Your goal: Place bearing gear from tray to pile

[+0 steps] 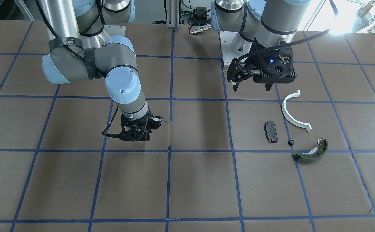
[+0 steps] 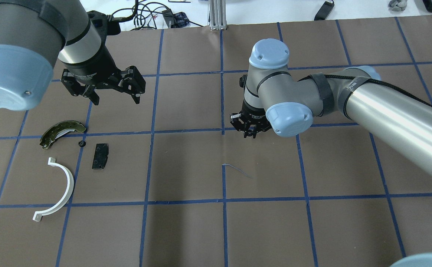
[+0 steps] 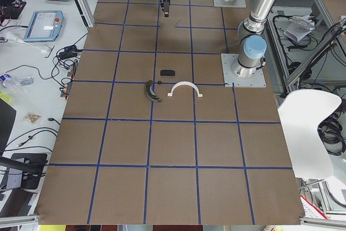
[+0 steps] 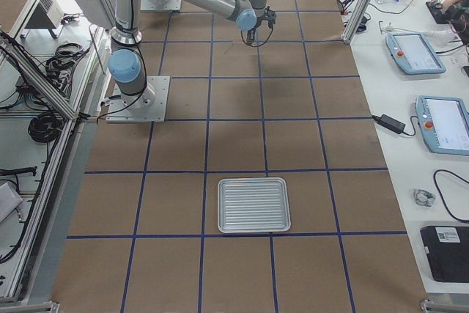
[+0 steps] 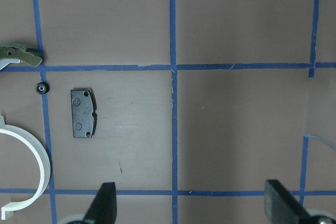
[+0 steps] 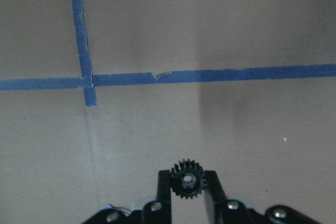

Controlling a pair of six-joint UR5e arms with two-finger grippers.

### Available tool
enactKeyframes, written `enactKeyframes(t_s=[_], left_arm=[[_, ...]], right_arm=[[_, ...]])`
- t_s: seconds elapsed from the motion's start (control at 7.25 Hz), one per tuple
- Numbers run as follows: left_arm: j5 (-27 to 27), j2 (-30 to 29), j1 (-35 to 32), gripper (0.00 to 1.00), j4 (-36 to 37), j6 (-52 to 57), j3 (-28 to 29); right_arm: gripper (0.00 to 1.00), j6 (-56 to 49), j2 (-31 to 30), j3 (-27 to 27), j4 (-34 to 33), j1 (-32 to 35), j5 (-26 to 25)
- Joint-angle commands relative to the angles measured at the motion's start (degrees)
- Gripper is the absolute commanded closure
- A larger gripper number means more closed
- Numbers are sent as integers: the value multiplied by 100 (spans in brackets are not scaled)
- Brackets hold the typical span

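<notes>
My right gripper (image 2: 250,134) is shut on a small black toothed bearing gear (image 6: 187,179) and holds it above the brown table near the middle. The pile lies at my left: a white half-ring arc (image 2: 58,189), a black rectangular pad (image 2: 100,156), an olive-green curved shoe (image 2: 60,130), and another small black gear (image 2: 81,143) between them. My left gripper (image 2: 115,100) is open and empty, hovering just beyond the pile. The ribbed metal tray (image 4: 253,204) shows only in the exterior right view, far from both arms, with nothing visible in it.
The table (image 2: 186,230) is brown with a blue tape grid. A loose curl of tape (image 2: 234,167) lies near the centre line. Cables and equipment (image 2: 164,16) sit beyond the far edge.
</notes>
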Motion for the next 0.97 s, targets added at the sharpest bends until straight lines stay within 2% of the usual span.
enactKeyframes(t_s=[0.0, 0.14, 0.28, 0.55, 0.69, 0.83], left_arm=[[16, -14, 10, 0, 8, -8, 140], [-18, -93, 2, 0, 0, -52, 220], [-45, -111, 2, 0, 0, -70, 220], [-45, -146, -7, 0, 0, -79, 176], [-45, -172, -7, 0, 17, -79, 168], [-36, -164, -7, 0, 17, -70, 150]], right_arm=[[100, 166, -16, 183, -12, 113, 13], [100, 184, 27, 140, -195, 227, 57], [100, 593, 36, 174, -510, 367, 545], [100, 894, 298, 183, -609, 718, 611], [83, 966, 422, 183, -801, 946, 602], [9, 871, 432, 96, -925, 948, 515]])
